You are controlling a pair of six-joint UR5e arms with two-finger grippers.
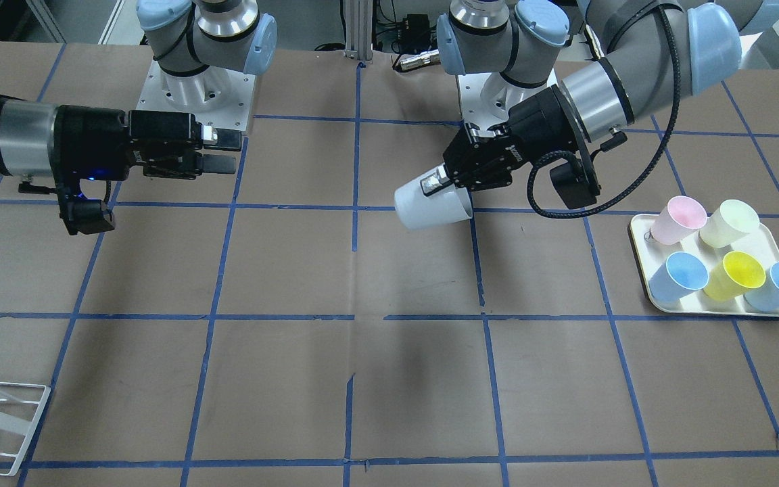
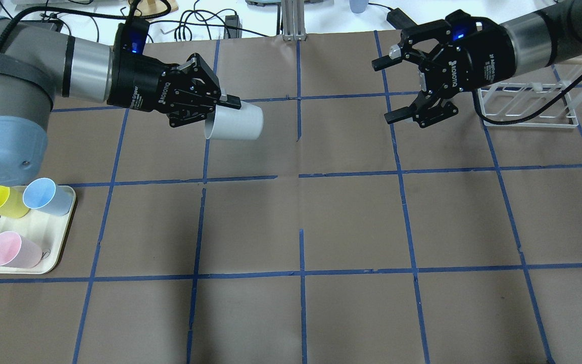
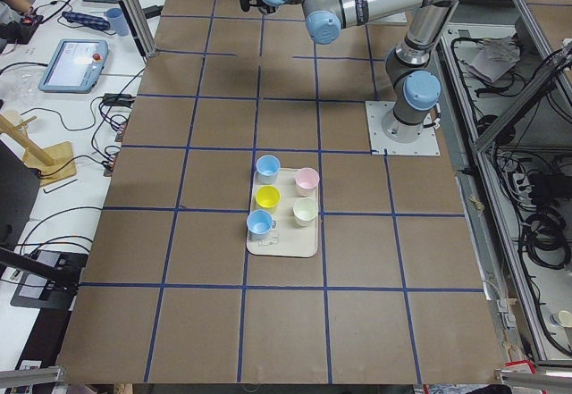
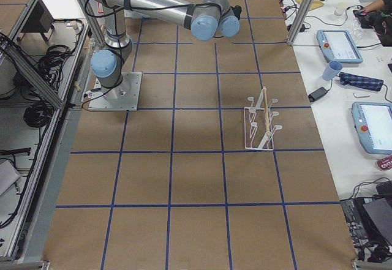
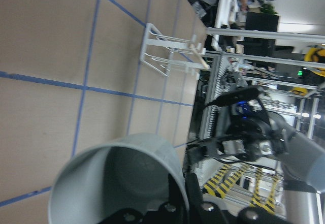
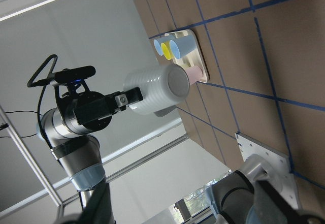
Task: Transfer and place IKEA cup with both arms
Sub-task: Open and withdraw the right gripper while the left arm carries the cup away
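Observation:
The IKEA cup (image 2: 238, 122) is pale grey-white and lies on its side in the air, base pointing at the right arm. My left gripper (image 2: 222, 107) is shut on its rim, one finger inside and one outside. The cup also shows in the front-facing view (image 1: 430, 206), the left wrist view (image 5: 117, 178) and the right wrist view (image 6: 157, 91). My right gripper (image 2: 388, 90) is open and empty. It hangs above the table, facing the cup with about one grid square of gap. It also shows in the front-facing view (image 1: 230, 151).
A cream tray (image 2: 63, 237) at my near left holds pink, pale yellow-green, yellow and two light blue cups. A white wire rack (image 2: 523, 108) stands on the far right, just behind the right gripper. The brown table carries a blue tape grid.

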